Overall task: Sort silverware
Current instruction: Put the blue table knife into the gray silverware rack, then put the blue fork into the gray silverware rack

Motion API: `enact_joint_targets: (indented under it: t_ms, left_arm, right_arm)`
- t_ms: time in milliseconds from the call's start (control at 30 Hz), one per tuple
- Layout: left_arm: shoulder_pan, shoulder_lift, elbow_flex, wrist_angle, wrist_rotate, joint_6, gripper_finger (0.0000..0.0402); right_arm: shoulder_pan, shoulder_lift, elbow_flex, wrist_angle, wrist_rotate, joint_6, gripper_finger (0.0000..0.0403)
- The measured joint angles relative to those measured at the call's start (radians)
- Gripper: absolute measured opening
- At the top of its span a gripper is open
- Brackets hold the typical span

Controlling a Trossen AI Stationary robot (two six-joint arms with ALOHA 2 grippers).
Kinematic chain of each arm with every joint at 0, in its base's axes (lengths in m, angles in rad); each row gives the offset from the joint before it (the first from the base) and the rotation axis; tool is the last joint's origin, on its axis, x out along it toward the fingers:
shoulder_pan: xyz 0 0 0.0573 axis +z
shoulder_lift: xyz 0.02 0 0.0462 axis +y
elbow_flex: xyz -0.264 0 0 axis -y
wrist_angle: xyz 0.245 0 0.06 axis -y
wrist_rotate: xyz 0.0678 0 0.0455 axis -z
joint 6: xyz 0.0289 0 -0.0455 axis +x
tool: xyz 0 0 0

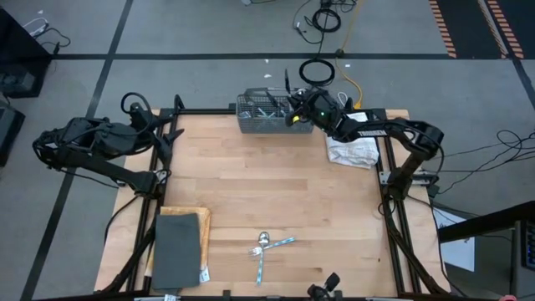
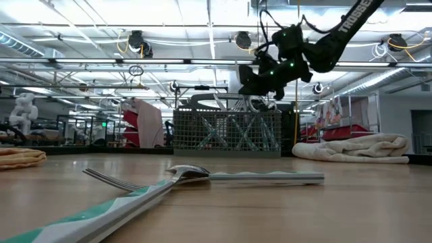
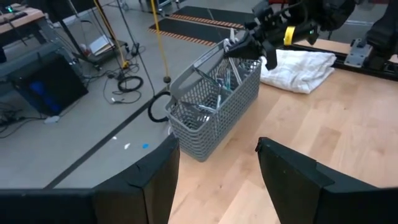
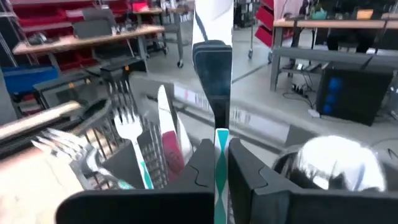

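High view: the right gripper is seen at twelve o'clock over the grey mesh basket, its fingers clamped on a knife with a blue patterned handle. More silverware stands inside. A fork and spoon lie crossed at six o'clock. At nine o'clock, off the table, the left gripper is held part open.

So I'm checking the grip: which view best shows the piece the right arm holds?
The right wrist view: the knife stands clamped between shut jaws. The high, low and left wrist views show only the right gripper over the basket.
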Motion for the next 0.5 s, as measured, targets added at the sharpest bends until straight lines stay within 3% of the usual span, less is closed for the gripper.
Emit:
enact_joint_targets:
  t_ms: [233,500]
  left_arm:
    - [0.0,0.0,0.0,0.0,-0.002,-0.004,0.0224]
    - [0.0,0.0,0.0,-0.001,-0.002,-0.023,0.0224]
  right_arm:
    - [0.008,0.02,0.0,-0.007,0.001,0.003,0.0032]
    - [0.01,0.02,0.0,-0.044,-0.022,0.004,0.0144]
